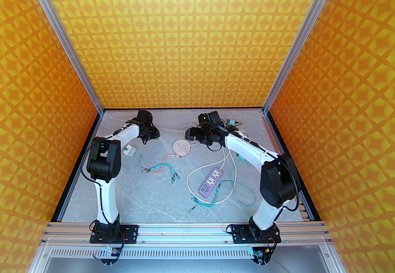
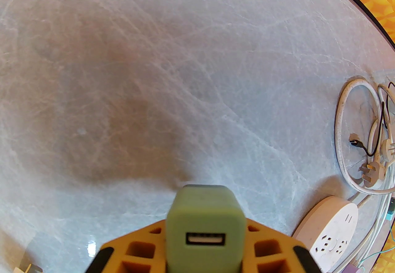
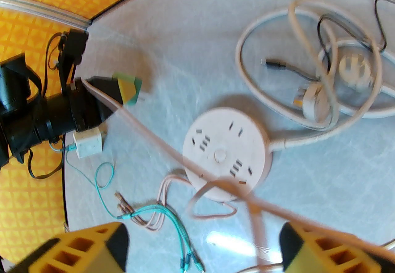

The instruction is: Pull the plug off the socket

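Left wrist cam: left gripper [image 2: 202, 261] clamped on the green plug [image 2: 202, 200]. Right wrist cam: right gripper [image 3: 205, 250] spread wide, empty, near the round socket [image 3: 223, 151].

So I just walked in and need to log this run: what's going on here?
The left gripper is clamped on a green USB charger plug, held apart from the round white socket, so the plug is already out. The right gripper hangs open above that socket with only a pale cable between its fingers.
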Controlling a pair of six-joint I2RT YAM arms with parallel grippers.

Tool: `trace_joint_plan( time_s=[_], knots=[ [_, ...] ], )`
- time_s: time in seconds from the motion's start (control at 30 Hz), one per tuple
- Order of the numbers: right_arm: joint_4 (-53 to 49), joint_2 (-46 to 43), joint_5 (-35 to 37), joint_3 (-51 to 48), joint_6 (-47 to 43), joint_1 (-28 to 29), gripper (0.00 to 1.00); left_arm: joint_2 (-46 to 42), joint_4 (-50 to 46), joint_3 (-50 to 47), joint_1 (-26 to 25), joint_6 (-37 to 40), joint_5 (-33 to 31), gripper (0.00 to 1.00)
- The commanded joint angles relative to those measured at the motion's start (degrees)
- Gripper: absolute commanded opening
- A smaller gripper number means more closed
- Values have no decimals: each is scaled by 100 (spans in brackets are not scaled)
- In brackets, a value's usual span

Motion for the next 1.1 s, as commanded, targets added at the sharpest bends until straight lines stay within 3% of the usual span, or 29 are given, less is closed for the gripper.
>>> trace_joint_plan(
  time_s=[0.0, 0.2, 0.3, 0.53, 0.73, 0.97, 1.07],
  knots=[
    [279, 53, -546, -3, -12, -49, 98, -123, 141, -60, 26, -56, 202, 7],
    [1577, 455, -2131, 99, 604, 69, 99, -217, 163, -183, -130, 23, 231, 7],
    [1683, 504, -2484, 374, 570, 242, 98, -223, 182, -172, -187, 2, 231, 6],
    [2065, 215, -2664, 518, 607, 285, 98, -258, 153, -92, -304, 5, 232, 4],
    [2751, 49, -3463, 557, 948, 285, 98, -119, 53, 68, -295, -7, 214, 3],
    [3862, 147, -3669, 702, 1818, 302, 98, -11, 91, 79, -327, -20, 220, 3],
    [4820, 384, -3765, 811, 2599, 360, 99, -52, 111, 43, -330, -2, 234, 3]
  ],
)
